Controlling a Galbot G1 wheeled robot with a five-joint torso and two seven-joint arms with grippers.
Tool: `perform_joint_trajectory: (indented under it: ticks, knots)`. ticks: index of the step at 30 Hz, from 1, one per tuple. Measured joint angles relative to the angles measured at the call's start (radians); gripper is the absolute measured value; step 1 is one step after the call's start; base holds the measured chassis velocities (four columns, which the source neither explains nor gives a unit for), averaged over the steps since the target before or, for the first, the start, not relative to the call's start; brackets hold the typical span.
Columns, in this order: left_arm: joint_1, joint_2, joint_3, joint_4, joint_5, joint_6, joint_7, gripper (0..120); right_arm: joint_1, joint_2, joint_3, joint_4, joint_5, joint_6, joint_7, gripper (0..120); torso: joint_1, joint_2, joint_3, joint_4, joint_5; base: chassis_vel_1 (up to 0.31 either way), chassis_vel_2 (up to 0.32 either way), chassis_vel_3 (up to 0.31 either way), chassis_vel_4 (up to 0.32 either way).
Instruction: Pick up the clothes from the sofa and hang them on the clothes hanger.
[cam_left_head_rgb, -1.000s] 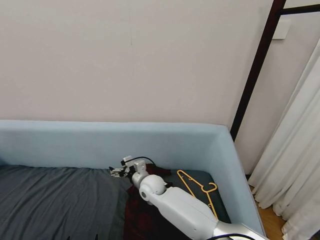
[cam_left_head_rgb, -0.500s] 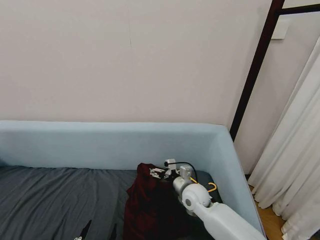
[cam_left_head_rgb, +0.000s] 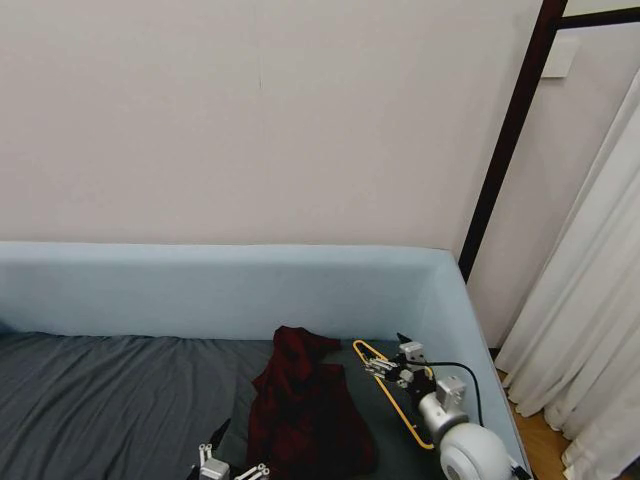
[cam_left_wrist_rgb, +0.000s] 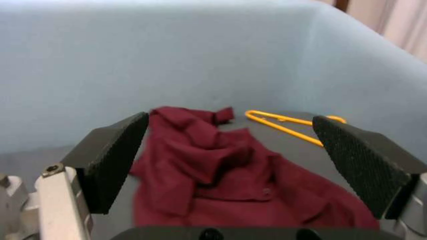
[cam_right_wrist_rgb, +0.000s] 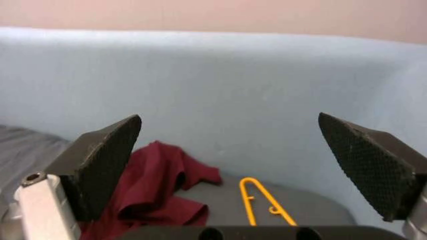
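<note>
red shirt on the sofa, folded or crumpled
Crumpled: the red shirt lies in a loose, wrinkled heap beside the hanger.

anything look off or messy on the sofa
The dark red shirt lies crumpled in a heap on the sofa, with the yellow hanger flat beside it. The left end effector and right end effector hover open, empty. Nothing looks damaged or spilled.

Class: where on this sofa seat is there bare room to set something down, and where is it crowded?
Free: the wide grey seat left of the red garment, bordered behind by the blue backrest. Crowded: the right corner, where the garment, yellow hanger and the open right hand sit close.
</note>
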Motion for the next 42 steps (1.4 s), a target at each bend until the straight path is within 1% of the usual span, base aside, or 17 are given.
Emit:
perform_joint_trajectory:
  ticks: [3, 4, 6, 9, 10, 13, 15, 16, 20, 21, 24, 26, 27, 30, 37, 40, 42]
  knots:
    - [-0.07, 0.021, 0.077, 0.021, -0.004, 0.046, -0.029, 94, -0.064, 0.017, 0.054, 0.017, -0.003, 0.012, -0.006, 100, 0.0, 0.0, 0.0, -0.001, -0.0004, 0.0, 0.0, 0.0, 0.0]
    - [-0.07, 0.021, 0.077, 0.021, -0.004, 0.046, -0.029, 94, -0.064, 0.017, 0.054, 0.017, -0.003, 0.012, -0.006, 100, 0.0, 0.0, 0.0, -0.001, -0.0004, 0.0, 0.0, 0.0, 0.0]
    - [-0.11, 0.04, 0.127, 0.03, 0.005, 0.096, -0.068, 94, -0.083, 0.029, 0.071, 0.024, -0.003, 0.014, -0.009, 100, 0.0, 0.0, 0.0, 0.0004, -0.0002, 0.0, 0.0, 0.0, 0.0]
    - [-0.184, 0.074, 0.206, 0.047, 0.01, 0.178, -0.126, 94, -0.105, 0.046, 0.095, 0.03, -0.003, 0.014, -0.009, 100, 0.0, 0.0, 0.0, 0.0, -0.0002, 0.0, 0.0, 0.0, 0.0]
    - [-0.184, 0.074, 0.206, 0.047, 0.01, 0.178, -0.126, 94, -0.105, 0.046, 0.095, 0.03, -0.003, 0.014, -0.009, 100, 0.0, 0.0, 0.0, 0.0, -0.0002, 0.0, 0.0, 0.0, 0.0]
    - [-0.266, 0.085, 0.284, 0.078, -0.016, 0.222, -0.153, 94, -0.13, 0.063, 0.119, 0.036, -0.006, 0.014, -0.009, 100, 0.0, 0.0, 0.0, -0.0001, -0.0002, 0.0, 0.0, 0.0, 0.0]
    - [-0.323, 0.08, 0.333, 0.106, -0.035, 0.234, -0.163, 93, -0.145, 0.071, 0.135, 0.039, -0.007, 0.014, -0.01, 100, 0.0, 0.0, 0.0, -0.0003, -0.0003, 0.0, 0.0, 0.0, 0.0]
    - [-0.323, 0.08, 0.333, 0.106, -0.035, 0.234, -0.163, 93, -0.145, 0.071, 0.135, 0.039, -0.007, 0.014, -0.01, 100, 0.0, 0.0, 0.0, -0.0003, -0.0003, 0.0, 0.0, 0.0, 0.0]
    - [-0.455, 0.043, 0.46, 0.175, -0.092, 0.277, -0.19, 93, -0.164, 0.082, 0.165, 0.047, -0.006, 0.015, -0.01, 100, 0.0, 0.0, 0.0, -0.0004, -0.0003, 0.0, 0.0, 0.0, 0.0]
    - [-0.455, 0.043, 0.46, 0.175, -0.092, 0.277, -0.19, 93, -0.164, 0.082, 0.165, 0.047, -0.006, 0.015, -0.01, 100, 0.0, 0.0, 0.0, -0.0004, -0.0003, 0.0, 0.0, 0.0, 0.0]
    - [-0.514, 0.009, 0.515, 0.23, -0.093, 0.296, -0.206, 91, -0.176, 0.088, 0.179, 0.052, -0.005, 0.015, -0.01, 100, 0.0, 0.0, 0.0, -0.0004, -0.0004, 0.0, 0.0, 0.0, 0.0]
    - [-0.54, -0.019, 0.534, 0.269, -0.088, 0.299, -0.216, 91, -0.185, 0.09, 0.188, 0.053, -0.005, 0.015, -0.01, 100, 0.0, 0.0, 0.0, -0.0002, -0.0002, 0.0, 0.0, 0.0, 0.0]
    - [-0.54, -0.019, 0.534, 0.269, -0.088, 0.299, -0.216, 91, -0.185, 0.09, 0.188, 0.053, -0.005, 0.015, -0.01, 100, 0.0, 0.0, 0.0, -0.0002, -0.0002, 0.0, 0.0, 0.0, 0.0]
    - [-0.562, -0.06, 0.539, 0.315, -0.084, 0.299, -0.226, 90, -0.195, 0.09, 0.198, 0.053, -0.005, 0.017, -0.012, 100, 0.0, 0.0, 0.0, -0.0003, -0.0003, 0.0, 0.0, 0.0, 0.0]
    - [-0.582, -0.098, 0.541, 0.377, -0.082, 0.315, -0.241, 86, -0.197, 0.086, 0.204, 0.051, 0.005, 0.02, -0.013, 100, 0.0, 0.0, 0.0, -0.0002, -0.0002, 0.0, 0.0, 0.0, 0.0]
    - [-0.586, -0.11, 0.542, 0.406, -0.083, 0.317, -0.243, 81, -0.193, 0.083, 0.204, 0.051, 0.01, 0.02, -0.013, 100, 0.0, 0.0, 0.0, -0.0002, -0.0003, 0.0, 0.0, 0.0, 0.0]
    - [-0.591, -0.124, 0.541, 0.428, -0.087, 0.316, -0.243, 74, -0.193, 0.08, 0.207, 0.051, 0.014, 0.019, -0.013, 100, 0.0, 0.0, 0.0, -0.0001, -0.0003, 0.0, 0.0, 0.0, 0.0]
